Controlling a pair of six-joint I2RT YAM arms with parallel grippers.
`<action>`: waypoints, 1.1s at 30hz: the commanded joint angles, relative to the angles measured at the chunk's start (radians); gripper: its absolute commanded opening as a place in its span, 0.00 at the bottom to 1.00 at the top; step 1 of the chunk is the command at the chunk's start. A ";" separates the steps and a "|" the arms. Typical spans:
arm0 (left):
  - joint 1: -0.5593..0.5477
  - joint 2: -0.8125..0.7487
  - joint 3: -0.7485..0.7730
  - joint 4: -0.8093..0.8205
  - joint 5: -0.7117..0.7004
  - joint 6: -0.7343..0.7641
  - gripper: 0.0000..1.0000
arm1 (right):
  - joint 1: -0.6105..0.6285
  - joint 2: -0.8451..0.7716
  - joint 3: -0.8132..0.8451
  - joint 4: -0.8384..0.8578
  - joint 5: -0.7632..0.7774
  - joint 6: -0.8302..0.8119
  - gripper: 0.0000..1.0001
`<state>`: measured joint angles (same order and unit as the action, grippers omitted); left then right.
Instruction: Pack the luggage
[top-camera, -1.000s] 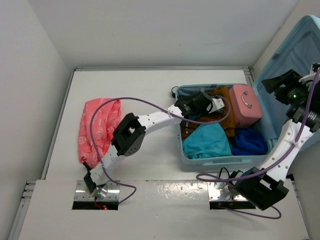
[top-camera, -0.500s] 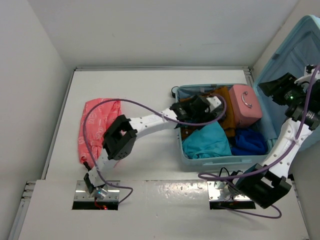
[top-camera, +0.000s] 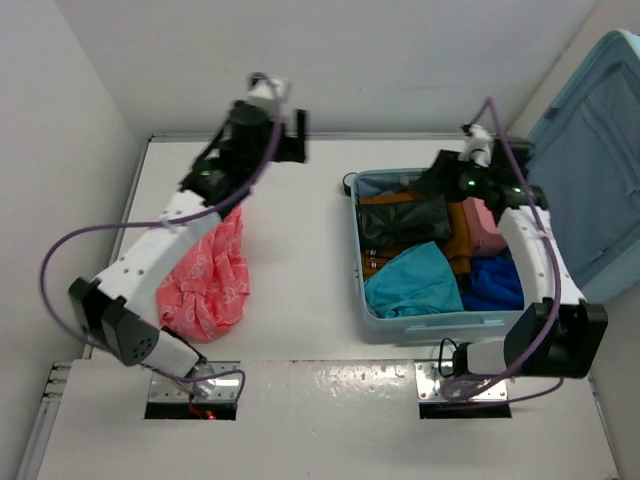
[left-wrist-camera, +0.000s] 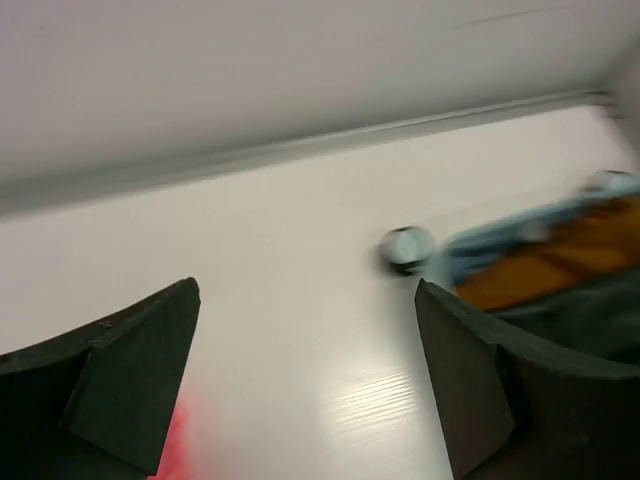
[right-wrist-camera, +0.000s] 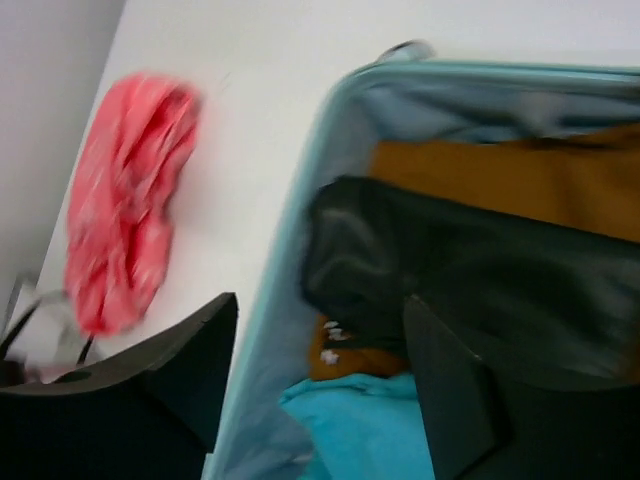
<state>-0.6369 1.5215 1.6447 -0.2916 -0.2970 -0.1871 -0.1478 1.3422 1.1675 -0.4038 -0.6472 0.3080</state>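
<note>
L arm swung off pale aqua hard-shell suitcase; L fingers wide apart, empty. R fingers apart, empty, over it. Small pink case mostly hidden.

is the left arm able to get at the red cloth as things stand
Probably yes: the red cloth lies uncovered right below the left arm, and the left gripper is open and empty.

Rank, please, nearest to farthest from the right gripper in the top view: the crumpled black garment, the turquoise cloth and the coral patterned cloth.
1. Crumpled black garment, in the luggage, by the right gripper.
2. Turquoise cloth, at the luggage's near side.
3. Coral patterned cloth, on the table, left.
</note>
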 joint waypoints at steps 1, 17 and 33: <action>0.220 -0.101 -0.181 -0.136 0.037 -0.121 0.94 | 0.184 0.049 0.061 0.017 -0.026 -0.001 0.69; 1.002 -0.239 -0.661 -0.342 0.327 -0.012 0.89 | 0.795 0.756 0.423 0.399 -0.059 0.876 0.88; 0.921 0.049 -0.747 -0.223 0.720 -0.067 0.73 | 0.869 1.072 0.515 0.663 -0.085 0.982 1.00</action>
<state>0.3134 1.5372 0.9226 -0.5716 0.2886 -0.2230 0.7097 2.3989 1.6066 0.1493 -0.7258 1.2602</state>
